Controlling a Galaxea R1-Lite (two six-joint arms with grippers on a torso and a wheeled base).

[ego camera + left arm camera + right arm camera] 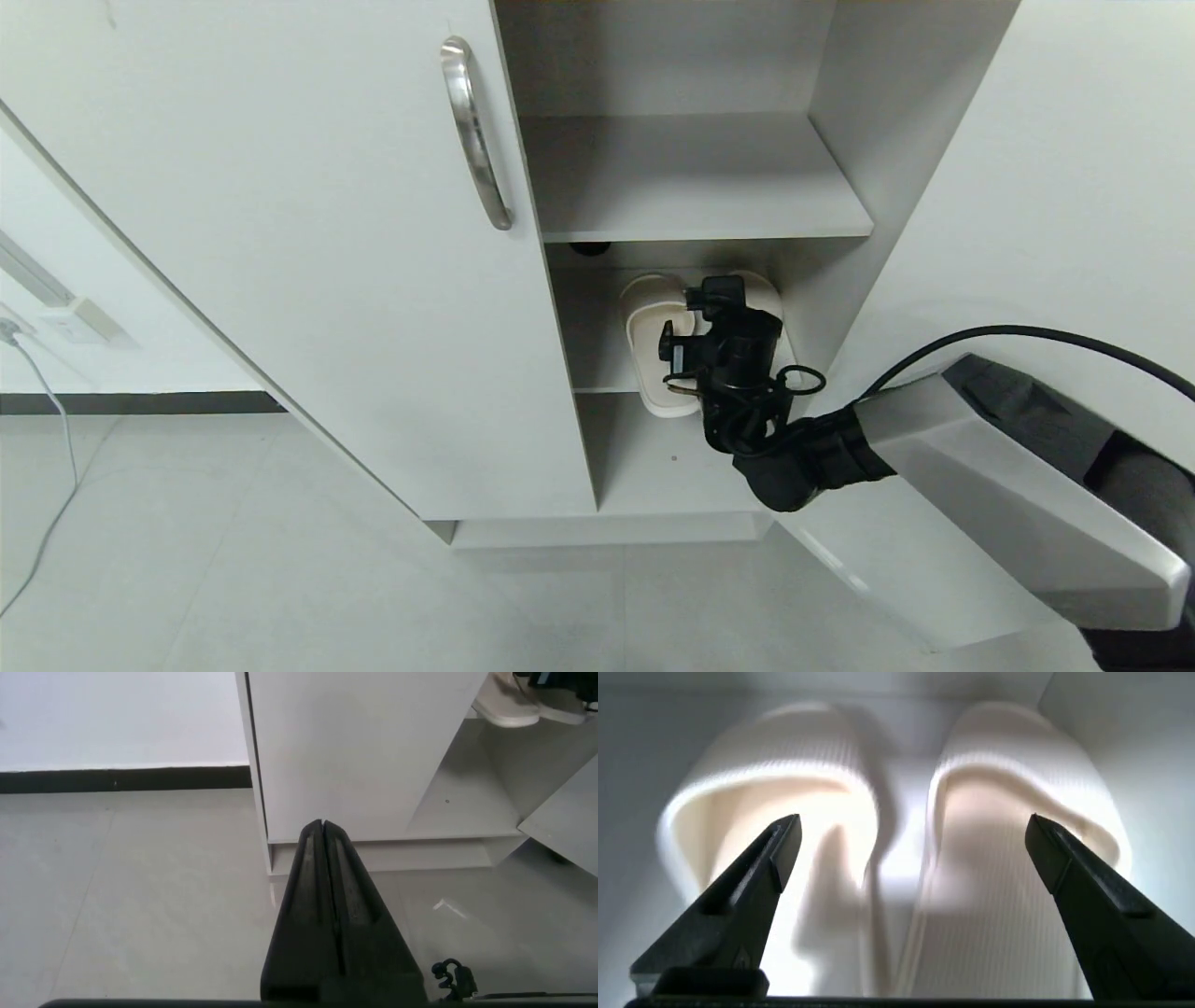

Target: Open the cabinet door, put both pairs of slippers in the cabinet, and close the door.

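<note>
Cream, softly ribbed slippers [651,347] lie as a pair side by side on the cabinet's middle shelf [597,378]. Their toes point toward the cabinet's back and their heel ends jut a little over the shelf's front edge. The right gripper [695,322] hangs just in front of them at the cabinet's opening. In the right wrist view its black, wedge-shaped fingers [752,891] are spread wide apart, one in front of each slipper with nothing clamped between them; I cannot tell whether the tips touch the slippers. The slippers look thick-soled and rounded, with broad closed bands over the toes and a matte, foam-like surface. Above them inside the cabinet [896,112] sits a second flat white board, the upper shelf [691,187], and below them the cabinet's bottom compartment opens down to its base. The cabinet is smooth white panel throughout. Its left-hand door [280,233] is closed and carries a curved, brushed-metal handle [476,131] near its inner edge, while its right-hand door [1074,187] is swung out wide from the cabinet. The left gripper [322,833] is well apart from the cabinet, low over the pale grey tiled floor [280,560] in front of the cabinet's base, its two black fingers pressed flat together and holding nothing.
</note>
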